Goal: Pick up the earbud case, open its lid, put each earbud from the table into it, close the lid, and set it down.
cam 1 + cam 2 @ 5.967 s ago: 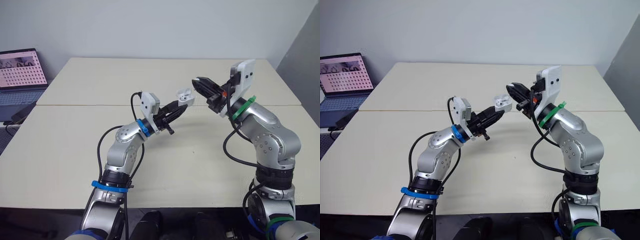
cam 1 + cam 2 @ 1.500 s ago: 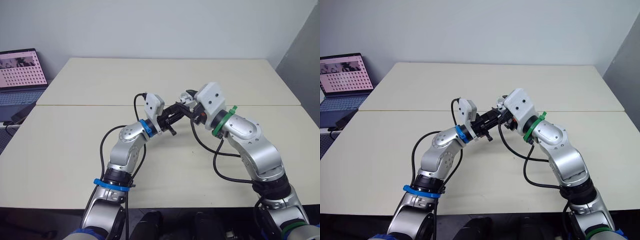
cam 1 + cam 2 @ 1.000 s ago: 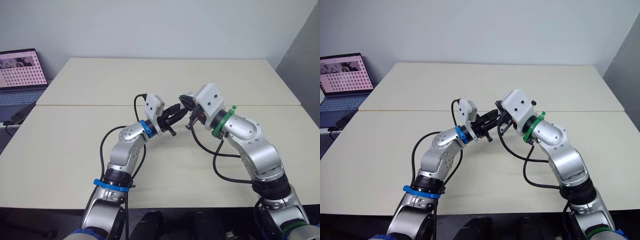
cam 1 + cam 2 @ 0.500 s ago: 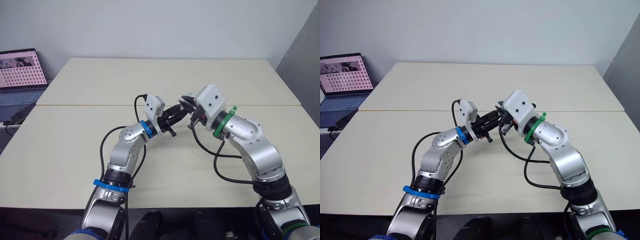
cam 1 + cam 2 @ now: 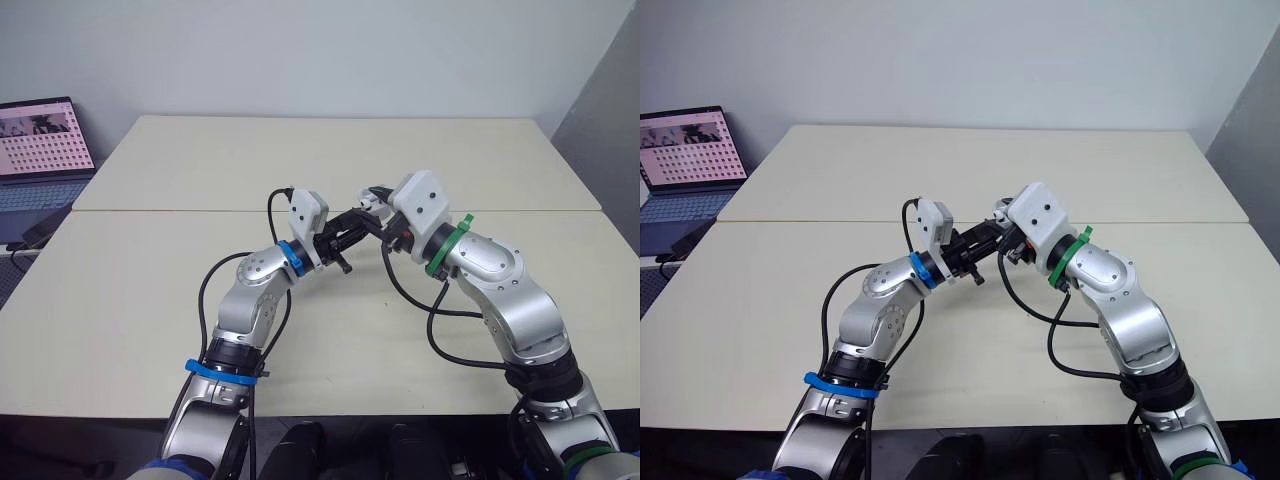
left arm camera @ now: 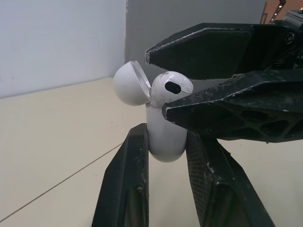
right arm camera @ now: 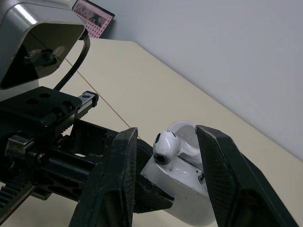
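Left wrist view: the left gripper point(image 6: 166, 131) clamps the small glossy white plastic earbud case point(image 6: 163, 142), its lid point(image 6: 129, 84) open, above the cream table point(image 5: 300, 160). Six seconds ago the right gripper point(image 7: 166, 128) stood apart at 3 o'clock. Now its spread, released fingers flank a white earbud point(image 6: 171, 87) sitting in the case's mouth.

R end effector point(image 7: 166, 135) spread wide, straddling earbud point(image 7: 162, 145) poking from lid-up case point(image 7: 180, 176).

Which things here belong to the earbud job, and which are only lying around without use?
Belong to the job: earbud case, lid open, gripped by left tool; earbud at its opening; right tool, open around it.
Only lying about: laptop, left of the table.
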`<state>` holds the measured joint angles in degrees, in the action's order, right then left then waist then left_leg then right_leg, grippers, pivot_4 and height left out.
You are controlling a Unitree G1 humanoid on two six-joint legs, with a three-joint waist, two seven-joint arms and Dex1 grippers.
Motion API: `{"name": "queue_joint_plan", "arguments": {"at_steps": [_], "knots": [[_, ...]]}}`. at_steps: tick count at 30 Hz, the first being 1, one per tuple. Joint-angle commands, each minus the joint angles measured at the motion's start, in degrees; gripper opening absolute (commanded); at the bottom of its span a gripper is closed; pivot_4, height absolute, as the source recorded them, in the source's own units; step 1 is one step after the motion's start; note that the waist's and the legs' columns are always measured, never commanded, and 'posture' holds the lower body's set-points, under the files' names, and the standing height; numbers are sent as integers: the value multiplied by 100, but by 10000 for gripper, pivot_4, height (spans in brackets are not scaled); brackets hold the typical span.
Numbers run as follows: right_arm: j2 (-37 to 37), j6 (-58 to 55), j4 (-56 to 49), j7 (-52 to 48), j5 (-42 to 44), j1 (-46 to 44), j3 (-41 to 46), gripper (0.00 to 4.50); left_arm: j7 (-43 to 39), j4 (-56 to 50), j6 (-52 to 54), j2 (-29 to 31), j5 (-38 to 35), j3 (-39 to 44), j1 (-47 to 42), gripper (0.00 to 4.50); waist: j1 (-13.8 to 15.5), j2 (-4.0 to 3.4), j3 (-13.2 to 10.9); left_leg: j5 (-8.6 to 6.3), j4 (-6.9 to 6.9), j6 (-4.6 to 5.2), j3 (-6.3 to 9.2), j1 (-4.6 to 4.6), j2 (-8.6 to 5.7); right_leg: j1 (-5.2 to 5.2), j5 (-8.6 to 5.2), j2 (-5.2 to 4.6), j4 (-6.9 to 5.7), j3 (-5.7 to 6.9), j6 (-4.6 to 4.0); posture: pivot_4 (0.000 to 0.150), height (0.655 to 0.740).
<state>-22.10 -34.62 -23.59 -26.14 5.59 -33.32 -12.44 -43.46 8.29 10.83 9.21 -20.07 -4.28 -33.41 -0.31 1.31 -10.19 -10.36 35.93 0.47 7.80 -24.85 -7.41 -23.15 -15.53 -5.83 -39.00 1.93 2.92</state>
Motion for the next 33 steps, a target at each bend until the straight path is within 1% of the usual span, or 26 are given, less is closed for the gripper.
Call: {"name": "queue_joint_plan", "arguments": {"at_steps": [1, 2, 3, 5, 6, 14, 20, 23, 24, 25, 26, 33], "knots": [[-12, 54, -135, -6, -42, -38, 92, 14352, -69, -266, -46, -1, -76, 8, -84, 7426, 0, 0, 0, 0, 0, 0, 0, 0, 0, 0, 0, 0, 0, 0, 0, 1500, 7400], [-14, 55, -134, -8, -42, -35, 92, 11561, -70, -265, -47, -2, -77, 8, -85, 7426, 0, 0, 0, 0, 0, 0, 0, 0, 0, 0, 0, 0, 0, 0, 0, 1500, 7400], [-21, 57, -136, -15, -45, -29, 85, 7430, -71, -264, -47, -2, -77, 9, -86, 7426, 0, 0, 0, 0, 0, 0, 0, 0, 0, 0, 0, 0, 0, 0, 0, 1500, 7400], [-40, 66, -135, -31, -50, -22, 79, 885, -73, -254, -50, -5, -73, 7, -94, 7426, -1, 0, 0, 0, 0, 0, 0, 0, 0, -1, 0, 0, 0, -1, 0, 1500, 7400], [-47, 67, -134, -36, -50, -20, 78, 353, -73, -251, -50, -5, -72, 7, -97, 7426, 0, 0, 0, 0, 0, 0, 1, 0, 0, 0, 0, 0, 0, 1, 0, 1500, 7400], [-181, 121, -35, -137, -38, -91, 163, 353, -67, -233, -76, -21, -59, 1, -106, 7426, 0, 0, 0, 0, 0, 0, 0, 0, 0, 0, 0, 0, 0, 0, 0, 1500, 7400], [-140, 93, -62, -156, 30, -93, 172, 353, -56, -267, -72, -16, -63, 9, -83, 7426, 0, 0, 0, 0, 0, 0, 0, 0, 0, 0, 0, 0, 0, 0, 0, 1500, 7400], [-90, 65, -89, -128, 34, -87, 148, 6003, -50, -269, -71, -17, -59, 9, -84, 7426, 0, 0, 0, 0, 0, 0, 1, 0, 0, 0, 0, 0, 0, 0, 0, 1500, 7400], [-84, 59, -89, -128, 30, -91, 143, 8901, -49, -270, -68, -16, -60, 9, -86, 7426, 0, 0, 0, 0, 0, 0, 1, 0, 0, 0, 0, 0, 0, 0, 0, 1500, 7400], [-80, 49, -91, -128, 23, -93, 140, 13068, -49, -271, -67, -15, -61, 8, -86, 7426, 0, 0, 0, 0, 0, 0, 0, 0, 0, 0, 0, 0, 0, 0, 0, 1500, 7400], [-82, 44, -90, -133, 19, -93, 142, 16333, -49, -267, -68, -14, -59, 7, -88, 7426, 0, 0, 0, 0, 0, 0, 0, 0, 0, 0, 0, 0, 0, 0, 0, 1500, 7400], [-110, 7, -93, -128, -12, -44, 152, 16333, -56, -254, -77, -17, -60, 5, -99, 7426, 0, 0, 0, 0, 0, 0, 1, 0, 0, 0, 0, 0, 0, 0, 0, 1500, 7400]]}}
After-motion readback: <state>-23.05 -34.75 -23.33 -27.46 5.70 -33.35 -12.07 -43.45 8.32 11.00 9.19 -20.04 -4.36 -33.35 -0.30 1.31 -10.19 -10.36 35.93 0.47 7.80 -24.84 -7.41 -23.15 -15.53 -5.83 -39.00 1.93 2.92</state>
